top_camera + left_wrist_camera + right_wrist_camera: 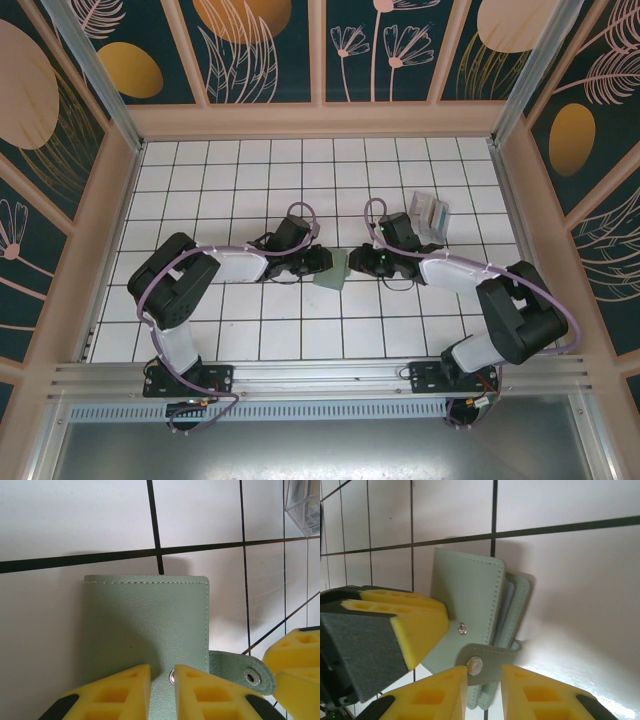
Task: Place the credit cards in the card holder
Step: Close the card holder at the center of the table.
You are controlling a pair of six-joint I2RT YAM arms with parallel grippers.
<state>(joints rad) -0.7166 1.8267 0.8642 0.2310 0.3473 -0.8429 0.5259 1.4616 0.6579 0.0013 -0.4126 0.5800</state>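
Nearest the lens, the yellow foam fingers [115, 695] of my left pincer [161, 674] stand a narrow slit apart over the near edge of the flat, stitched sage-green card holder [145, 625]. Whether they nip it I cannot tell. Beneath both pincers spreads the white tiled table [75, 515] with black grout lines. The card holder lies directly ahead of my left fingertips and just ahead-left of my right pincer [484, 674], between the two. A small clear plastic stand [306, 505] sits well beyond, to my left pincer's right. The holder's green snap tab [492, 655] is unfastened, its end between my right fingers. Gripped or merely flanked, I cannot tell. Its metal stud [475, 665] sits just beside the left one.
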